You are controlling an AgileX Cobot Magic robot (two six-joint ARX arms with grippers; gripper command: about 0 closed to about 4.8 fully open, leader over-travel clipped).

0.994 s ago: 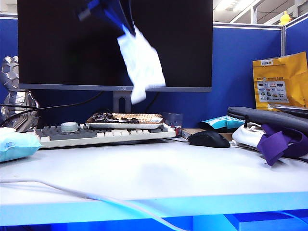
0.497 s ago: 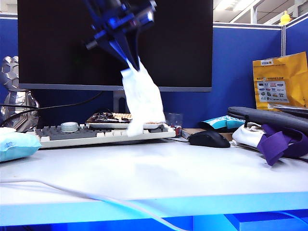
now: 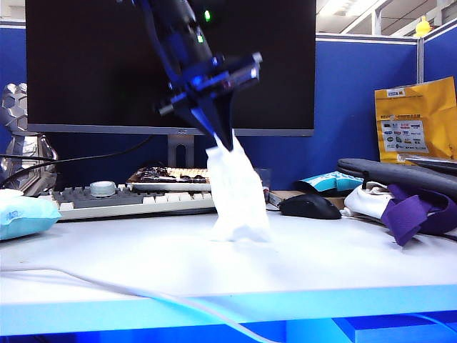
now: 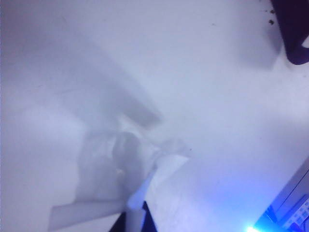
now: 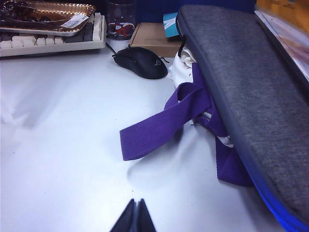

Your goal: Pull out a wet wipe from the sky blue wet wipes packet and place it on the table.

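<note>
Wipe first: the wet wipe (image 3: 235, 196) is hanging as a crumpled white sheet from your left end effector (image 3: 223, 141), which is clenching its top corner, and its lower folds are touching the desk (image 3: 321, 264) just in front of the keyboard (image 3: 128, 201). Your left arm is reaching down from above, in front of the dark monitor (image 3: 285, 64). From the left wrist camera you are seeing the wipe (image 4: 120, 179) bunched and blurred against the white desk (image 4: 217, 72). The sky blue wet wipes packet (image 3: 25, 216) is lying at the far left edge of the desk, well apart from the wipe. Your right end effector (image 5: 134, 217) is sitting closed with nothing in it, above the bare desk near a purple strap (image 5: 164, 125) and a black mouse (image 5: 141, 62).
</note>
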